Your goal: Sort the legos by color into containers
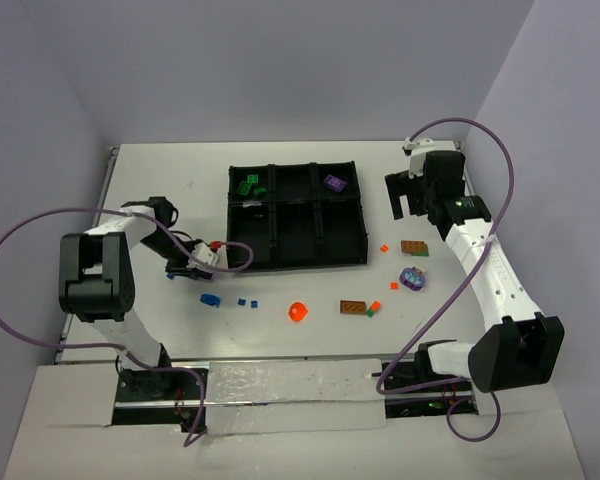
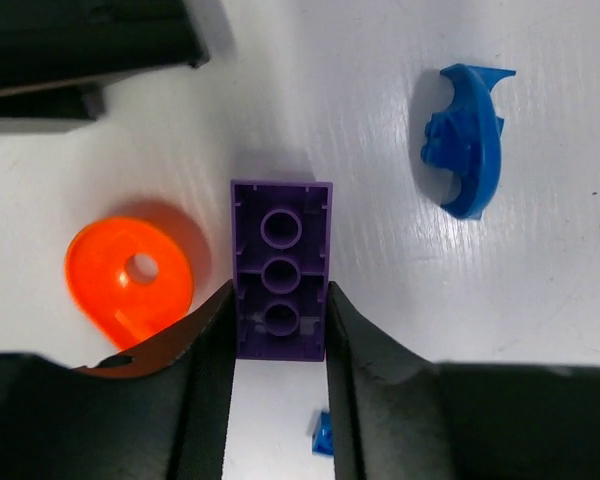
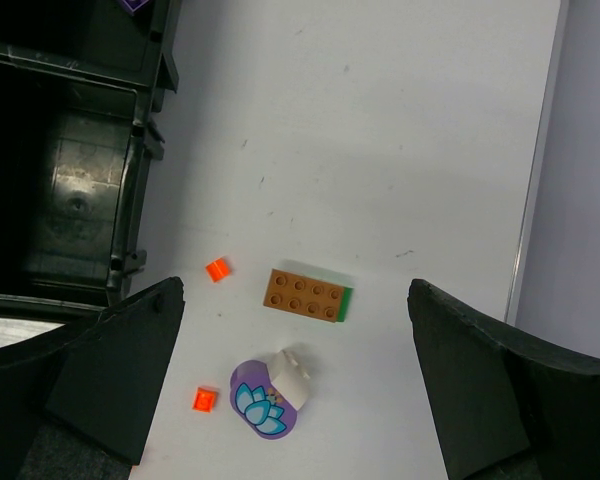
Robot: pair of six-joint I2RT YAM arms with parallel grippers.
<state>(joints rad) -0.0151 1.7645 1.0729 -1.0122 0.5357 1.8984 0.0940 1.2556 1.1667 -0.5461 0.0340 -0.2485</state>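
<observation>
Left gripper (image 2: 280, 305) is clamped on the purple brick (image 2: 280, 255). One finger presses each long side near its rear end, and its hollow underside faces the wrist camera. I cannot tell whether it is off the table. The brick sits just off the tray's (image 1: 310, 265) near-left corner, between an orange disc (image 2: 128, 280) and a blue piece (image 2: 465, 140).

My hold is short, with most of the brick sticking out past my fingertips, so I judge it could pivot if I swing fast. I should hold the squeeze steady, rise straight up clear of the disc and the tray wall, then carry slowly. The far-right compartment already holds a purple piece (image 1: 334, 182), so that is my target. I should let go low inside it.

My right gripper (image 1: 404, 200) hangs spread wide over a brown plate (image 3: 302, 296), holding nothing.
</observation>
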